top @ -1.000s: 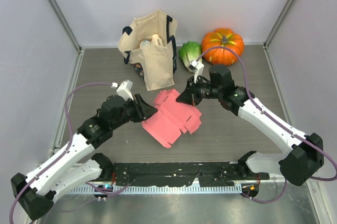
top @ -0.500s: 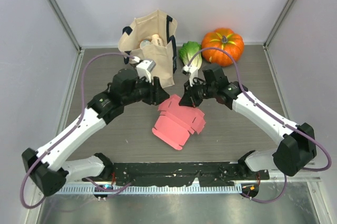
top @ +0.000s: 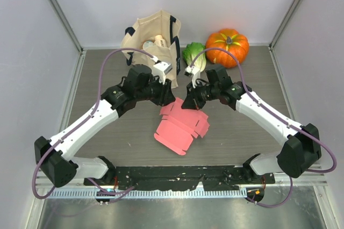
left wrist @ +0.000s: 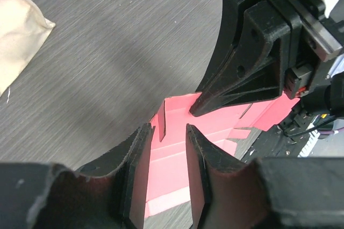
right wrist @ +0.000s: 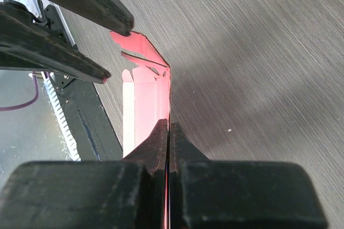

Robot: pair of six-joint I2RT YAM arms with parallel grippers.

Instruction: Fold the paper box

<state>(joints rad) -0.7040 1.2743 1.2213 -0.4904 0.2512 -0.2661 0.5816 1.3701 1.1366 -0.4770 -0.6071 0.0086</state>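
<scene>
Your right gripper (right wrist: pixel 168 128): clamped tight on the far edge of the paper box (top: pixel 181 126).
Your left gripper (left wrist: pixel 168 138): jaws apart, straddling its far-left corner.

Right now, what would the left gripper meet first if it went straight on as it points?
Probably the box: its raised flap stands between the left gripper's open fingers; the right gripper lies just beyond.

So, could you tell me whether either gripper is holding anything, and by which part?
The right gripper pinches the paper box by its far edge; the left gripper holds nothing, jaws open.
</scene>
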